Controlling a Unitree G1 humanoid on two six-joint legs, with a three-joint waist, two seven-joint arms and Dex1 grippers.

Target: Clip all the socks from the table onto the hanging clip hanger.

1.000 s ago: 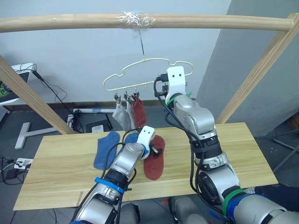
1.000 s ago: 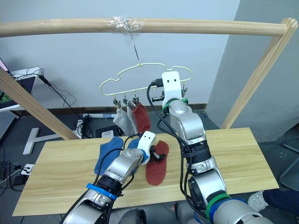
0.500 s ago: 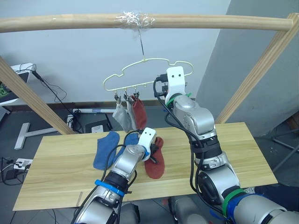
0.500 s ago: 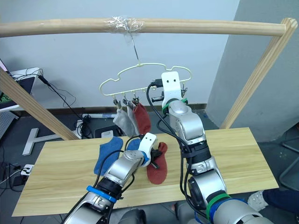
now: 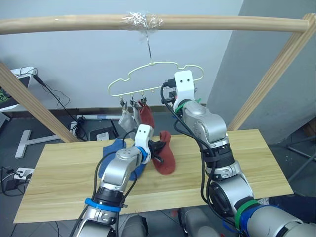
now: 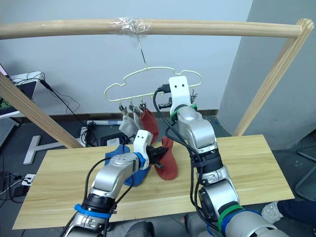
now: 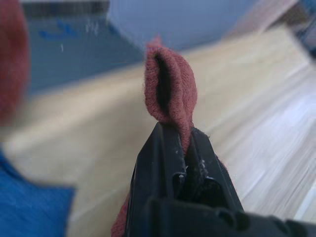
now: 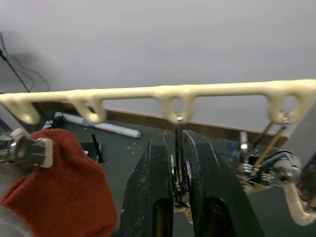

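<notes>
Jaws of our left gripper (image 7: 178, 148) are clamped on the cuff of a rust-red sock (image 5: 164, 154), which hangs lifted off the bench (image 5: 247, 163) with its toe near the wood. Jaws of our right gripper (image 8: 178, 163) are pressed on a metal clip (image 8: 179, 183) under the clip hanger (image 5: 148, 79), apparently squeezing it open.

We judge this to be the fourth sock's carry: three socks (image 5: 134, 118), two grey and one red, already hang side by side on the hanger's left clips, and blue socks (image 5: 112, 157) lie on the bench by our left arm. Next, the cuff needs to rise into the held clip, just beside the hanging red one.

Room is tight there: the hung socks crowd one side and our right forearm the other. The wooden pole (image 5: 148, 22) above and its slanted legs stand well apart.
</notes>
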